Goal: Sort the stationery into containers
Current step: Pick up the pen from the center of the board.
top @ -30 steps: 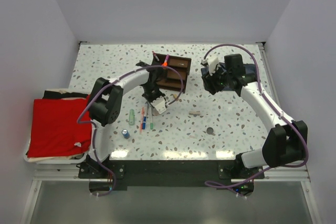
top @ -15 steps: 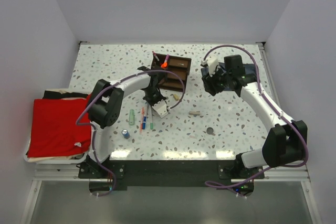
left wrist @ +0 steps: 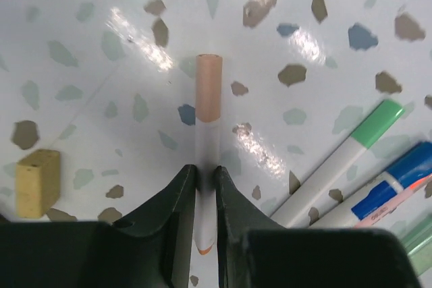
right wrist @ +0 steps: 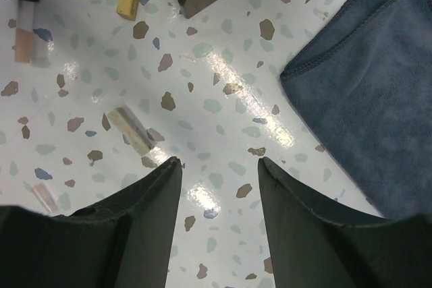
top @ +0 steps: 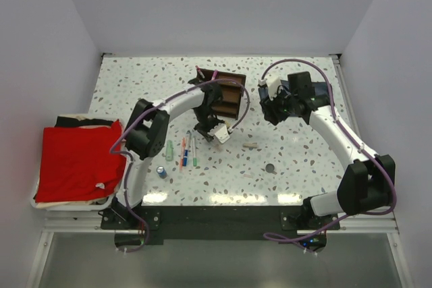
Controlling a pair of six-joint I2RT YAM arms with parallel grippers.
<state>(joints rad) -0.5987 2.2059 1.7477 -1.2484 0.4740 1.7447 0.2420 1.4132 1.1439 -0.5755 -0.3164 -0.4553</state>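
At the far left the red cloth (top: 74, 163) has no part in this step. Next along the table lie the blue cylinder (top: 161, 172), the pale green tube (top: 169, 149) and a short row of pens (top: 187, 155), all unsorted. The left gripper (left wrist: 204, 170) is clamped on a pink-capped pen (left wrist: 208, 92) near its middle, so about half of the pen juts out ahead of the fingers. Whether it is clear of the tabletop cannot be told. The step in hand looks like carrying this pen to the wooden desk organizer (top: 233, 89), just beyond the gripper. With this overhang the pen could pivot in the grip, so keep the clamp firm and lift well above the organizer's wall. Tip the pen upright over a compartment and release only once its end is inside. Farther right sit a tan bit (top: 250, 145) and the dark disc (top: 270, 166). The right gripper (right wrist: 219, 166) hangs empty with its jaws apart, beside the blue-grey cloth (right wrist: 364, 79).
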